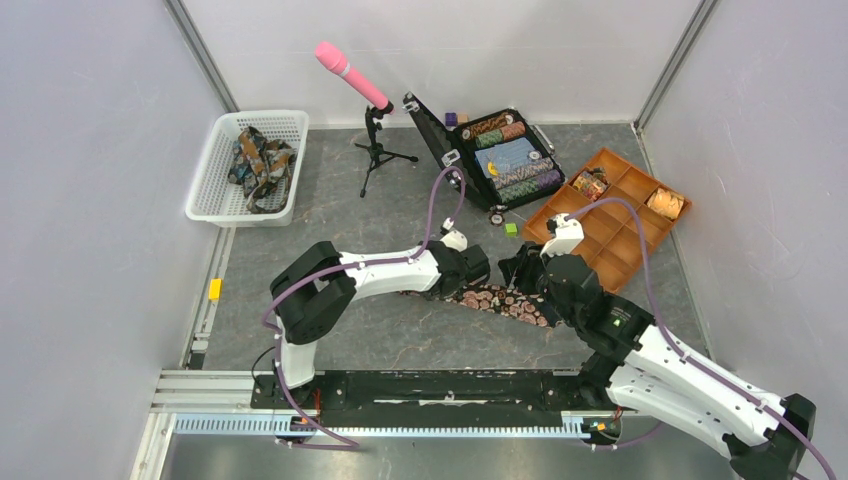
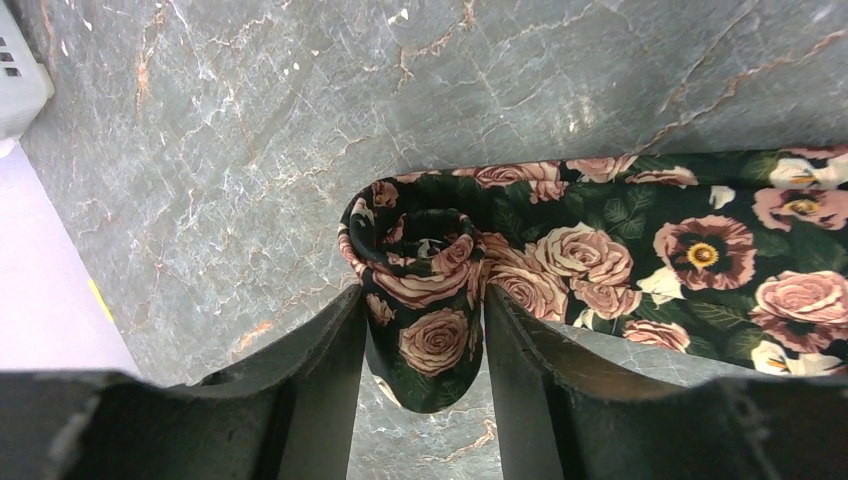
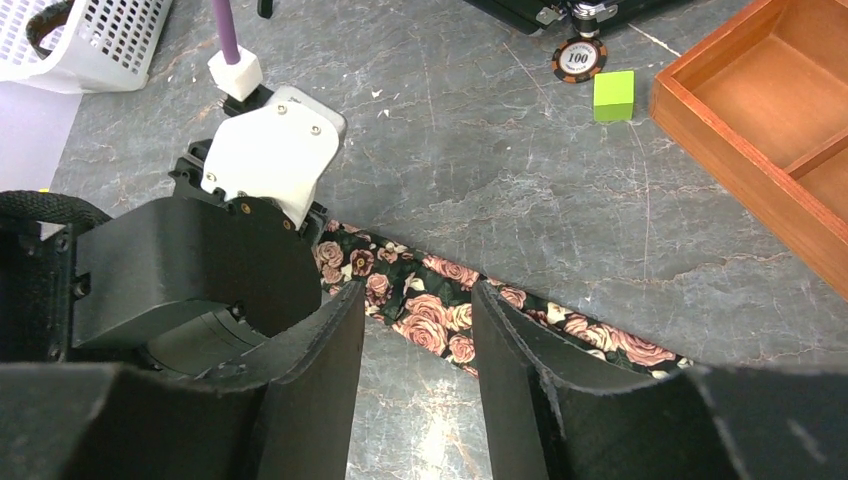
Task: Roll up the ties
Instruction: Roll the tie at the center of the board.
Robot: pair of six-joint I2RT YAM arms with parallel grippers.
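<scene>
Sitting inside the left pincer [image 2: 423,305], tie [image 2: 650,250] coil (rose print), rest flat.

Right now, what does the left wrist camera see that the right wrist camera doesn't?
Only the left wrist view shows the end of the dark rose-printed fabric tie rolled into a little coil, sitting between the black fingers of the left gripper. Only the right wrist view shows the bright green cube, the round striped poker chip marked 100, the orange wooden tray and the left arm's black-and-white wrist. Both show the tie lying on the grey marble table, plus a bit of the white plastic basket.
</scene>
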